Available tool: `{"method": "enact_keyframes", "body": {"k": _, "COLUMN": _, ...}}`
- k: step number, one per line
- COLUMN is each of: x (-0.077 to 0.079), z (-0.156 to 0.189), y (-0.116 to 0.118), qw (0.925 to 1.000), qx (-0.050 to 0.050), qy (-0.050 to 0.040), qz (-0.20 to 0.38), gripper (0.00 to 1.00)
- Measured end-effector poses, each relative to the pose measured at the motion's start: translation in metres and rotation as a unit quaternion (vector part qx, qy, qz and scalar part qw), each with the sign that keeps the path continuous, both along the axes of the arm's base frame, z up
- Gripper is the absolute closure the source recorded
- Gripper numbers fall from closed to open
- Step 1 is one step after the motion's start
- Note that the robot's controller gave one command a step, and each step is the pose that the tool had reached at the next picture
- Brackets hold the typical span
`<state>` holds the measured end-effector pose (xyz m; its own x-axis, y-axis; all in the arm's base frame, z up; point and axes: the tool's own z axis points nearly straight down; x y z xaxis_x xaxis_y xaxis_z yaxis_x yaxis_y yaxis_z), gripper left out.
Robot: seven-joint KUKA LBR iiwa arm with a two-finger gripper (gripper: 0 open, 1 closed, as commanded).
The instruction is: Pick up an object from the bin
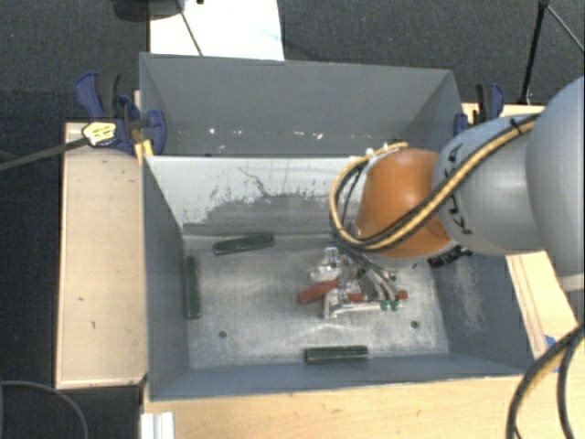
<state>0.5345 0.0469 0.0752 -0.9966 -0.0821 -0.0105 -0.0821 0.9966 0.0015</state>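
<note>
My gripper (335, 289) is down at the bin floor, right of the middle, under the orange wrist cover. Its two metal fingers (326, 269) stand apart, one toward the back and one toward the front. A short red-brown stick (311, 294) lies on the floor between them, with its left end poking out past the fingers. Its right end shows just right of the fingers. The fingers are on either side of the stick and I see no grip on it.
Three dark green bars lie on the floor: one at the back left (243, 243), one along the left wall (191, 287) and one by the front wall (336, 355). The arm covers the bin's right side.
</note>
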Motion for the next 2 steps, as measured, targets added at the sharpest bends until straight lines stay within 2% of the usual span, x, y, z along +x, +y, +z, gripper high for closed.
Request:
{"method": "enact_keyframes", "body": {"k": 1, "x": 0.0, "z": 0.0, "y": 0.0, "qw": 1.0, "qx": 0.0, "qy": 0.0, "qz": 0.0, "gripper": 1.0}}
{"method": "enact_keyframes", "body": {"k": 2, "x": 0.004, "z": 0.137, "y": 0.0, "qw": 0.9999, "qx": 0.0, "qy": 0.0027, "qz": -0.012, "gripper": 1.0}}
